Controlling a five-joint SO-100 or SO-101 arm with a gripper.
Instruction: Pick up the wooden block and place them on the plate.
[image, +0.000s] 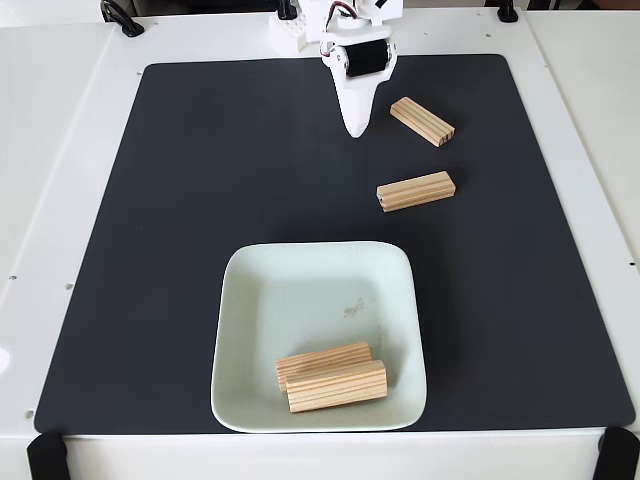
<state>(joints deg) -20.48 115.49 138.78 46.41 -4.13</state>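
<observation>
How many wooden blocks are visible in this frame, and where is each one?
4. Two lie side by side, touching, in the plate: one just behind the other. Two lie on the dark mat: one beyond the plate, one right of the gripper. None looks hidden.

I saw two blocks (331, 376) lying in the plate (300, 290) at lower centre, two more (417, 190) on the mat (180, 220) upper right.

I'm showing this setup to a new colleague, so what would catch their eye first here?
Probably the pale mint square plate at the near edge of the black mat, with two grooved pine blocks lying side by side in it. Next, two more pine blocks on the mat at upper right, beside the white tool.
</observation>
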